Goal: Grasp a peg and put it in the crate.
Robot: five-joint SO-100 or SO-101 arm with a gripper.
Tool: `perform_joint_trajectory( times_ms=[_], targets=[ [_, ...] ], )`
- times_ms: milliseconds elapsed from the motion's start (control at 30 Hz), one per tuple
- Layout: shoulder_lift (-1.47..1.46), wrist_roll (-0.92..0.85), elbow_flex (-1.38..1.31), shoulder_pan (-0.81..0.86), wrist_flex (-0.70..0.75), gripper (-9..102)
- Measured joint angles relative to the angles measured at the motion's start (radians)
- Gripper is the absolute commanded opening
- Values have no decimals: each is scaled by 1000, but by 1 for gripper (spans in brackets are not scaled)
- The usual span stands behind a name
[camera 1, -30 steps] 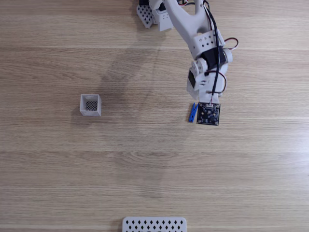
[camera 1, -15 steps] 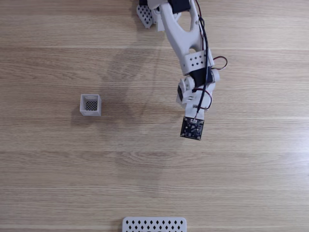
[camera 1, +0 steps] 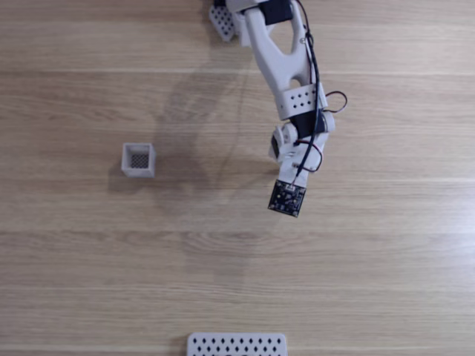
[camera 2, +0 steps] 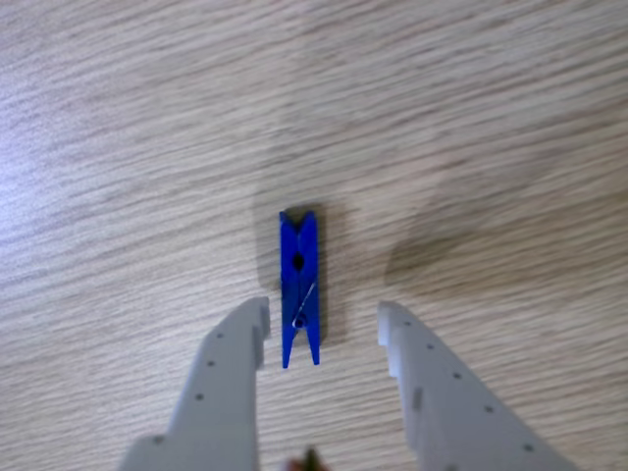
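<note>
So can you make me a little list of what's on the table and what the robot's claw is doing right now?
peg: blue, lying flat on the table, between the open fingers, not touched
gripper: open, one finger on each side of the peg
crate: white, open top, nothing seen inside, far left of the arm in the fixed view
holed panel: white, at the bottom edge of the fixed view
table: light wood
peg in crate: not yet

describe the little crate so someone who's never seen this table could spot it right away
In the fixed view, start from the wooden table and look left of the white arm. The crate stands alone there: a small white square open box with a dark mesh floor, unlike the flat perforated panel at the bottom edge.
</note>
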Motion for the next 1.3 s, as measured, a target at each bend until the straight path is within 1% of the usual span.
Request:
perform_joint_trajectory(
  times_ms=[133, 300, 367, 467, 500, 633, 800, 900, 967, 1067, 1167, 1300],
  targets=[
    [0, 0, 0, 0, -14, 18],
    [-12, 6, 0, 0, -80, 17],
    [-18, 8, 2, 0, -97, 13],
    [-15, 8, 29, 11, -117, 0],
    [-12, 8, 37, 15, -117, -3],
    [-8, 8, 52, 21, -118, 0],
    [26, 0, 87, 31, -126, -1],
    [49, -9, 114, 49, -181, -1],
    [91, -32, 147, 61, -249, -1],
    [183, -110, 244, 77, -405, -1],
    [299, -204, 396, 123, -617, -1],
    [506, -330, 680, 253, -973, -1]
  ],
)
